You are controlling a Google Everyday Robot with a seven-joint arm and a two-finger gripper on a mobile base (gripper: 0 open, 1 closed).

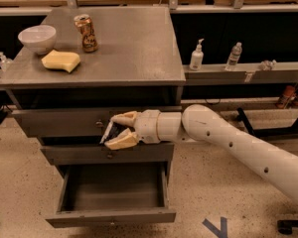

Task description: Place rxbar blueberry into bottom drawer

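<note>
My gripper [116, 131] is in front of the cabinet, level with the gap between the top and middle drawer fronts. Its cream fingers [121, 141] are shut on the rxbar blueberry [110, 131], a dark flat bar with a pale patch, held on edge between them. The bottom drawer [111, 216] is pulled open below the gripper, and what shows of its inside is empty. The white arm reaches in from the right.
On the grey cabinet top [134, 48] stand a white bowl [37, 37], a yellow sponge [61, 61] and a can [86, 32]. Bottles [196, 56] stand on a shelf to the right. A blue floor mark [216, 227] lies below the arm.
</note>
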